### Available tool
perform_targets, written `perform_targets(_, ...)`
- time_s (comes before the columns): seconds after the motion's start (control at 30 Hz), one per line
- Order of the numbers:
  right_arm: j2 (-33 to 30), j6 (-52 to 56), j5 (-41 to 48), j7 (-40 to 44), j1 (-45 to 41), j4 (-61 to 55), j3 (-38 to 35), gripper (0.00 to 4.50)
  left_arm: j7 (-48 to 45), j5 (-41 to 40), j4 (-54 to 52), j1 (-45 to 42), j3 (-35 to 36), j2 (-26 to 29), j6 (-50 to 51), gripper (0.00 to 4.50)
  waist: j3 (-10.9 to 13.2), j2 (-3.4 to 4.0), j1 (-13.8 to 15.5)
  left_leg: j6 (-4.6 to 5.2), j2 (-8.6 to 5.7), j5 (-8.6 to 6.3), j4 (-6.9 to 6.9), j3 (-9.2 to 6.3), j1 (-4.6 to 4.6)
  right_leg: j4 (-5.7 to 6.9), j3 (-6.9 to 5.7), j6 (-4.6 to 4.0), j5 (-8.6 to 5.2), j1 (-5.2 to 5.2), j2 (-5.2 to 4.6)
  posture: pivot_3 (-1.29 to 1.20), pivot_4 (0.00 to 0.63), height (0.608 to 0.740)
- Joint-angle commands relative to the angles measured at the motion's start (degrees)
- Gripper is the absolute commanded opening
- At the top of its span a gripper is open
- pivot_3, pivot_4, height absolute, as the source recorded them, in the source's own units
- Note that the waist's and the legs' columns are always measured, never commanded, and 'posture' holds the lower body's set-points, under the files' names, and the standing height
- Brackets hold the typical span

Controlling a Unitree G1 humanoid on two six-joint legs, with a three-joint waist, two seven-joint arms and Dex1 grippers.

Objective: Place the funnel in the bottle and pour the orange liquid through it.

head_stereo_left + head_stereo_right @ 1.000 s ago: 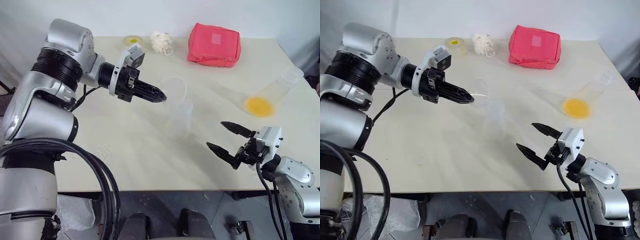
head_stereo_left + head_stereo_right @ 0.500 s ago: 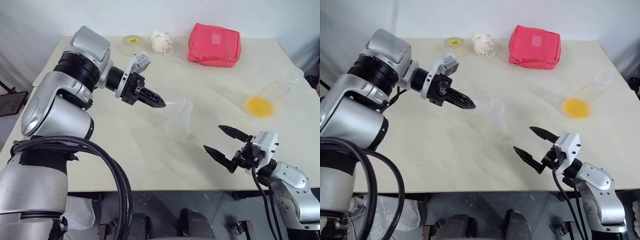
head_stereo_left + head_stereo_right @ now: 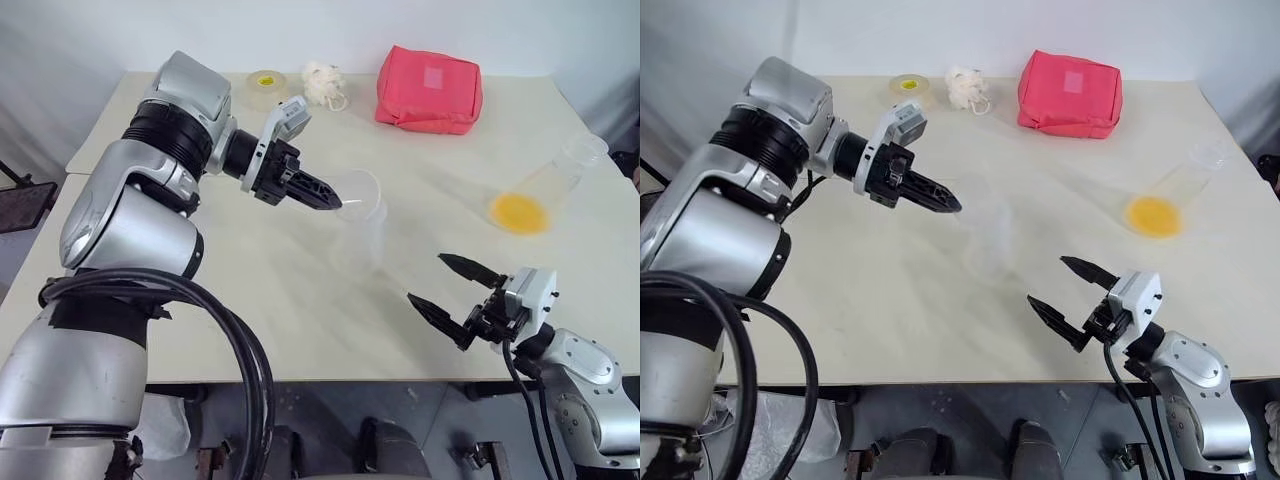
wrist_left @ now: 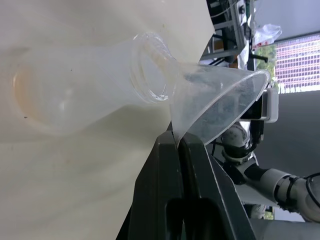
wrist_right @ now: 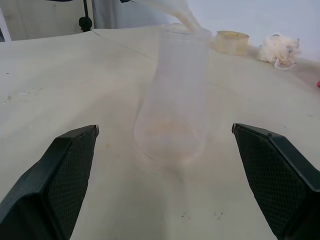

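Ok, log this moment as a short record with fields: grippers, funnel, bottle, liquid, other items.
left gripper: shut on the funnel rim, holding it at the bottle mouth
right gripper: open, holding nothing, near the table's front edge
funnel: tilted, spout at the bottle's neck, not seated upright
bottle: clear, standing mid-table
orange liquid: in a clear flask standing upright, far right
other items: tape roll, white ball, red pouch along the far edge

Silver arms, black cables, black ribbed jaws, white wrist cameras.
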Motion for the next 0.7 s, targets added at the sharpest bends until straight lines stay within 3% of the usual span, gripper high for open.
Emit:
perform_targets(0.03, 0.14, -1.18, 0.29, -0.46, 0.41, -2.35, -0.84, 4.50, -6.44, 1.50, 1.06, -3.08, 2.52, -0.87, -0.94, 0.02, 0.00, 0.00, 0.02, 0.00, 0.00, 0.00, 0.00, 0.00, 0.00, 0.00, 0.00, 0.00, 0.00, 0.00, 0.00, 0.00, 0.150, 0.740)
perform_targets(0.27, 0.20, -1.40, 0.23, -0.80, 1.17, -2.98, -1.01, 4.50, -6.44, 4.74, 3.44, -3.65, 5.06, -2.64, -1.13, 0.02, 0.00, 0.00, -0.06, 0.00, -0.01, 0.00, 0.00, 0.01, 0.00, 0.00, 0.00, 0.00, 0.00, 0.00, 0.00, 0.00, 0.150, 0.740)
perform_targets(0.7, 0.22, -2.02, -0.03, -1.56, 1.63, -2.86, -0.96, 4.50, -6.44, 3.71, 2.29, -4.07, 4.75, -2.93, 1.29, 0.02, 0.00, 0.00, -0.02, 0.00, 0.00, 0.00, 0.01, 0.00, 0.01, 0.03, 0.00, 0.00, 0.00, 0.00, 0.00, 0.00, 0.150, 0.740)
